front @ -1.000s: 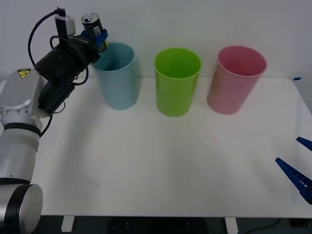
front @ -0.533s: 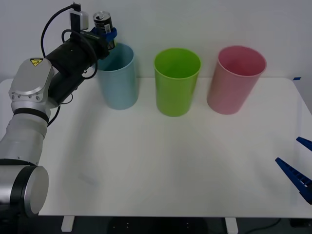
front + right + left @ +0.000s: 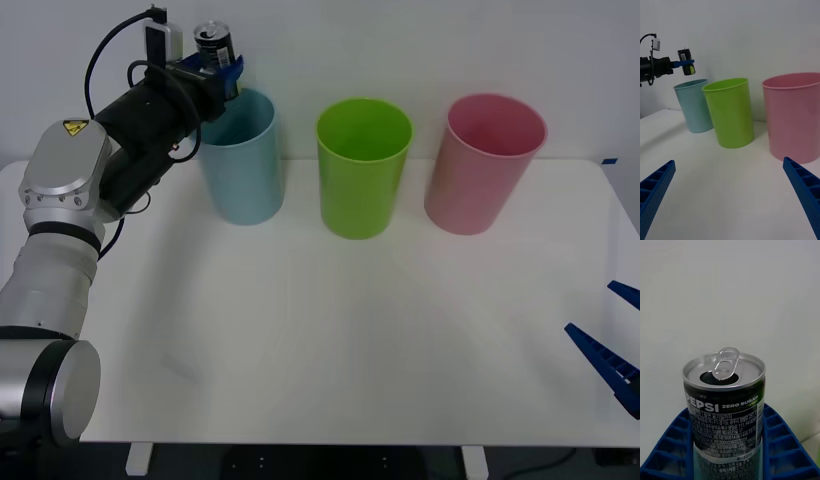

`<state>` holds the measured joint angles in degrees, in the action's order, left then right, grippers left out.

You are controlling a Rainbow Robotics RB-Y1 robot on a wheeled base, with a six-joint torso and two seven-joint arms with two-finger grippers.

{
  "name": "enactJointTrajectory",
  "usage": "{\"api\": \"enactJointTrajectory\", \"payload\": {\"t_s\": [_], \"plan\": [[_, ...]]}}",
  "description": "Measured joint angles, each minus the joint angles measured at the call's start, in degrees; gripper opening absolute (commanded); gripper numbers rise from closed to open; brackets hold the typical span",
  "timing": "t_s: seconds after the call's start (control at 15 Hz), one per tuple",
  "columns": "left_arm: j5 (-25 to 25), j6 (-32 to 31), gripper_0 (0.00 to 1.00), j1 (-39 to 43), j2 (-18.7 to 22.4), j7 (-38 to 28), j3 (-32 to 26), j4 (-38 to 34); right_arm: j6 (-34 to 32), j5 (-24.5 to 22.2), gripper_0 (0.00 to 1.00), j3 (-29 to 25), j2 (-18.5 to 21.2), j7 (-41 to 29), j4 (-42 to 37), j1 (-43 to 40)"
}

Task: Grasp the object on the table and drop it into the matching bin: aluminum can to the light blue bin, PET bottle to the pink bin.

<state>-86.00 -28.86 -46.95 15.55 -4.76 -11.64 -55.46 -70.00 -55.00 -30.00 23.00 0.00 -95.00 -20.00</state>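
Observation:
My left gripper (image 3: 222, 70) is opening around the aluminum can (image 3: 214, 49), a small dark can with a silver pull-tab top, still upright between its fingers above the back rim of the light blue bin (image 3: 239, 160). The left wrist view shows the can (image 3: 724, 416) close up, between the blue fingers (image 3: 784, 450). In the right wrist view the can (image 3: 686, 62) hangs above the light blue bin (image 3: 694, 107). The pink bin (image 3: 484, 165) stands at the back right of the white table (image 3: 350, 340). My right gripper (image 3: 610, 340) waits open at the table's right edge.
A lime green bin (image 3: 362, 168) stands between the light blue and pink bins along the back of the table. A white wall rises just behind the bins. The left arm's grey links reach in from the left side.
My left arm has carried the can rightward, from beside the light blue bin's left rim to over its opening. In the last half second it barely moved.

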Motion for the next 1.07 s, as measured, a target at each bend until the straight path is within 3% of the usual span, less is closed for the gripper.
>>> {"api": "enactJointTrajectory", "payload": {"t_s": [0.53,1.07], "plan": [[1.7,-1.2,1.00,0.2,0.0,0.1,0.0,0.0,0.0,0.0,1.00,0.0,0.0,0.0,0.0,0.0],[11.0,-6.8,1.00,6.8,3.8,1.5,0.0,-4.6,0.0,0.0,1.00,0.0,0.0,0.0,0.0,0.0]]}}
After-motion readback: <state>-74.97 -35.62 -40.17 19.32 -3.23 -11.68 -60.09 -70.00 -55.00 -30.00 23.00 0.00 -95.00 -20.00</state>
